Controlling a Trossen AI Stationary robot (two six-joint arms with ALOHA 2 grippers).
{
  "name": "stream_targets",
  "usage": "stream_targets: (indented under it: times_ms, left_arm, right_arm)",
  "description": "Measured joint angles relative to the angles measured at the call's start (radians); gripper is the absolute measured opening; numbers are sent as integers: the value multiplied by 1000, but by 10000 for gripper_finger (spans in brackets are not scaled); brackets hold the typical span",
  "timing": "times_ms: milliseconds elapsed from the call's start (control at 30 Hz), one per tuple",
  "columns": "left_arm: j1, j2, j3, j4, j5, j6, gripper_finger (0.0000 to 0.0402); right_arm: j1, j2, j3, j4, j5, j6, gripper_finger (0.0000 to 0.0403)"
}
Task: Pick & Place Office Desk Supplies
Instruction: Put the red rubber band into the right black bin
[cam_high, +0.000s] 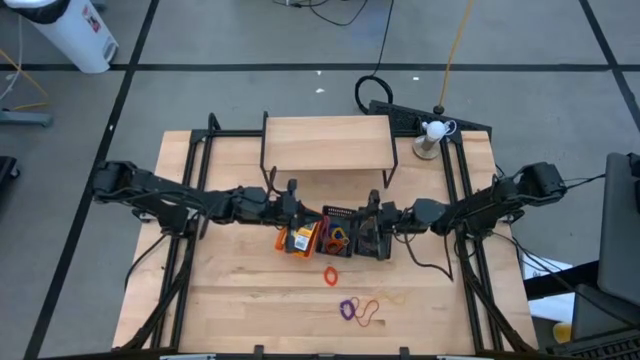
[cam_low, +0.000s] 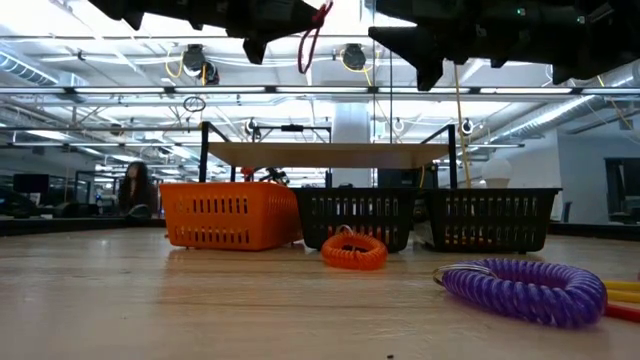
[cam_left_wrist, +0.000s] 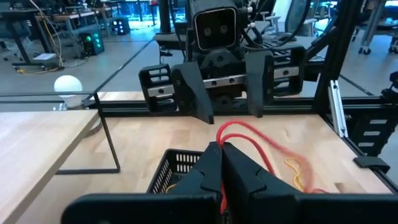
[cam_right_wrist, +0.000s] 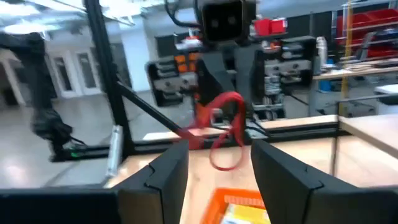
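Observation:
My left gripper (cam_left_wrist: 221, 163) is shut on a thin red rubber band (cam_left_wrist: 247, 135) and hovers above the trays (cam_high: 298, 208). In the low view the band (cam_low: 313, 38) dangles high above the table. My right gripper (cam_right_wrist: 221, 167) is open and faces the left one over the black trays (cam_high: 377, 215). The orange tray (cam_high: 300, 238) holds yellow-and-green crayon boxes. Beside it stand two black mesh trays (cam_high: 335, 236) (cam_high: 373, 240). An orange coil band (cam_low: 353, 250), a purple coil band (cam_low: 525, 290) and thin orange-yellow loops (cam_high: 378, 303) lie on the table nearer the front edge. My left gripper pinches the red rubber band between its two fingertips (cam_left_wrist: 211, 163), at one spot of the loop (cam_left_wrist: 221, 144). The rest of the loop (cam_right_wrist: 231, 132) is lifted clear and hangs slack from the fingers above the trays.
The wooden shelf riser (cam_high: 327, 140) stands just behind the trays on thin black legs. A white lamp-like object (cam_high: 432, 133) and a black cable (cam_high: 375, 92) sit at the far right corner. Bare tabletop (cam_high: 240, 300) lies toward the near edge. A person (cam_low: 135, 188) sits far behind.

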Motion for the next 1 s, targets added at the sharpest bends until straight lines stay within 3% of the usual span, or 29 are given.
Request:
stream_targets:
  times_ms: [733,900,1000]
  left_arm:
    - [0,21,0,58,-12,7,0]
    - [0,71,0,114,-10,8,0]
    - [2,82,0,122,-11,13,0]
  right_arm:
    - [-21,-1,0,4,-75,117,164]
    - [4,-1,12,-8,81,58,164]
    - [16,-1,12,-30,107,50,164]
